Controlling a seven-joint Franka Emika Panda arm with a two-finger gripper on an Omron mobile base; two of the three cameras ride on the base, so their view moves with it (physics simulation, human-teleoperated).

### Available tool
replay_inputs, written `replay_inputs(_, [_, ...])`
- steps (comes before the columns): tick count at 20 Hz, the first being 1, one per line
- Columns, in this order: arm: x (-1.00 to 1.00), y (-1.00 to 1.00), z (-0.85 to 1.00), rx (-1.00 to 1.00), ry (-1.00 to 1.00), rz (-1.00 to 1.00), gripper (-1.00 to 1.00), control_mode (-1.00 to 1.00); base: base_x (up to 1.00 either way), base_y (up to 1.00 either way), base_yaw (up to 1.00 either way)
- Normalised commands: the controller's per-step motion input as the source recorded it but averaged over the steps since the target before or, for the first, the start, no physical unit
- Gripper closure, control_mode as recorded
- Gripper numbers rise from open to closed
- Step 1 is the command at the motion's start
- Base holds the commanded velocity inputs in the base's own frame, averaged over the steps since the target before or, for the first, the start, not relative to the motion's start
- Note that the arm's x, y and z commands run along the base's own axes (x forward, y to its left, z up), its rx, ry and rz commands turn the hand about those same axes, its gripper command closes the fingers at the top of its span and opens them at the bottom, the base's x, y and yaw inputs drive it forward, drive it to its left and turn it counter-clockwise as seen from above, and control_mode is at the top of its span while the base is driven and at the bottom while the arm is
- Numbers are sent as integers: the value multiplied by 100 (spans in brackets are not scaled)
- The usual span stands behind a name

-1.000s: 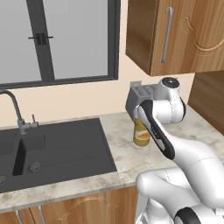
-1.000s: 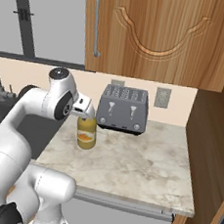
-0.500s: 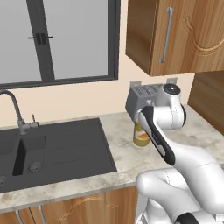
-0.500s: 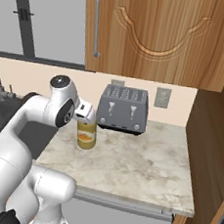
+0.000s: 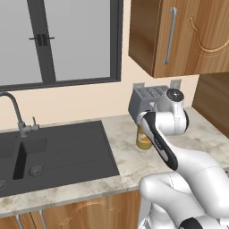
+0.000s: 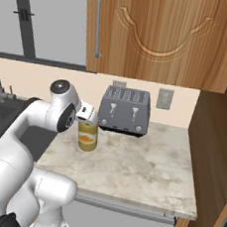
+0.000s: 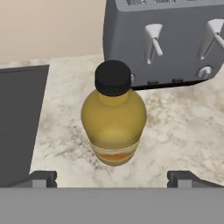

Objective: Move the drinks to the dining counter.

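Claw [image 7: 112, 177] spread wide, holding nothing, poised above and just short of the orange-juice bottle [image 7: 113, 117]. Marble bench [image 6: 144, 169] carrying everything, black sink [image 5: 49, 154] set into it to the left. Grey toaster [image 6: 124, 110] against the wall. Bottle upright, black cap on, just before the toaster.

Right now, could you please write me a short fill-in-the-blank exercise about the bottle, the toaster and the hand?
1. The orange-juice bottle has a ____ cap.
2. The bottle stands upright on the marble worktop, in front of the grey ____.
3. The hand has its jaws ____, with nothing between them yet.
4. In the left base view, the black ____ lies left of the bottle.

Missing words: black; toaster; open; sink
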Motion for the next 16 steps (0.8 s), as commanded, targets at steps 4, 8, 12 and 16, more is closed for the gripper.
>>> replay_inputs(4, [16,0,0,-2,-7,0,-100,-100,0,0,0])
replay_inputs(8, [9,0,0,-1,-6,0,-100,-100,0,0,0])
replay_inputs(12, [3,0,0,0,-4,0,-100,-100,0,0,0])
replay_inputs(16, [11,0,0,0,-1,0,-100,-100,0,0,0])
